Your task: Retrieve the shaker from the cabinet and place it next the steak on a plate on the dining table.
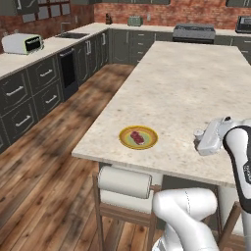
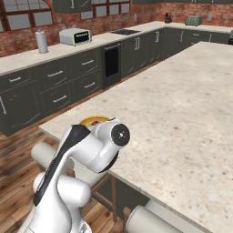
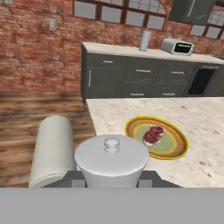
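In the hand view a pale grey-white shaker (image 3: 111,159) with a small knob on top sits between my gripper's (image 3: 111,178) dark fingers, which are shut on it. Just beyond it and to the right lies the plate (image 3: 175,151), yellow-rimmed with a greenish centre, with the dark red steak (image 3: 153,135) on it. From the left base view the plate (image 1: 125,139) with the steak (image 1: 138,138) rests near the front edge of the beige dining table (image 1: 181,88), and my gripper (image 1: 200,141) hangs over the table to the plate's right. In the right base view my arm covers most of the plate (image 2: 93,120).
A stool with a white roll-shaped backrest (image 1: 125,182) stands against the table's near edge, below the plate. Dark-fronted wall counters (image 1: 44,78) run along the left, carrying a white toaster oven (image 1: 22,43) and a paper towel roll (image 2: 42,42). Wooden floor lies between.
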Motion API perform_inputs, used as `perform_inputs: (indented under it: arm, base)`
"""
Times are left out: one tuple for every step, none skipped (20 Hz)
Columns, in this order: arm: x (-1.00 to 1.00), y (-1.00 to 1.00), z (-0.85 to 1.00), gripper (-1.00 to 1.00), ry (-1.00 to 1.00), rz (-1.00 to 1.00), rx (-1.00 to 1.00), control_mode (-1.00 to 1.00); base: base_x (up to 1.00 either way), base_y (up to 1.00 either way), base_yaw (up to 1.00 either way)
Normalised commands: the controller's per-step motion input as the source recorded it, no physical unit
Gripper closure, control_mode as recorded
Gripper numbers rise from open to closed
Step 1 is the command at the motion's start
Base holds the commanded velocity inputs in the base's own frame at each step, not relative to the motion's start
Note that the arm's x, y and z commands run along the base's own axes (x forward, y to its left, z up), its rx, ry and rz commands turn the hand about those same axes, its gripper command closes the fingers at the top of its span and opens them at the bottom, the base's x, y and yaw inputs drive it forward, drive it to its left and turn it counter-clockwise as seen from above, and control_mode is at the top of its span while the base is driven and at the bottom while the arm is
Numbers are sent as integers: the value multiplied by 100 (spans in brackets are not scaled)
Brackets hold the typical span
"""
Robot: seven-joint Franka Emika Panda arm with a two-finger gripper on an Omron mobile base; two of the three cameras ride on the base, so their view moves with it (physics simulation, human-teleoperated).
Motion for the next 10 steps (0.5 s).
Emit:
perform_inputs:
  arm:
    - [31,0,-24,100,7,0,16,-100]
    - [29,0,-21,100,5,0,16,-100]
    - [31,0,-18,100,5,0,17,-100]
    - [31,0,-15,100,6,0,18,-100]
    - [31,-4,-14,100,6,0,20,-100]
    - [30,-5,-14,100,7,0,21,-100]
    - [29,-6,-13,100,5,0,21,-100]
    - [29,-6,-9,100,1,0,20,-100]
    - [28,-8,-8,100,0,0,17,-100]
    - [29,-11,-6,100,0,0,12,-100]
  base:
    - [0,0,0]
    - [0,0,0]
    - [0,0,0]
    - [0,0,0]
    - [0,0,0]
    - [0,0,0]
    - [0,0,0]
    - [0,0,0]
    - [0,0,0]
    - [0,0,0]
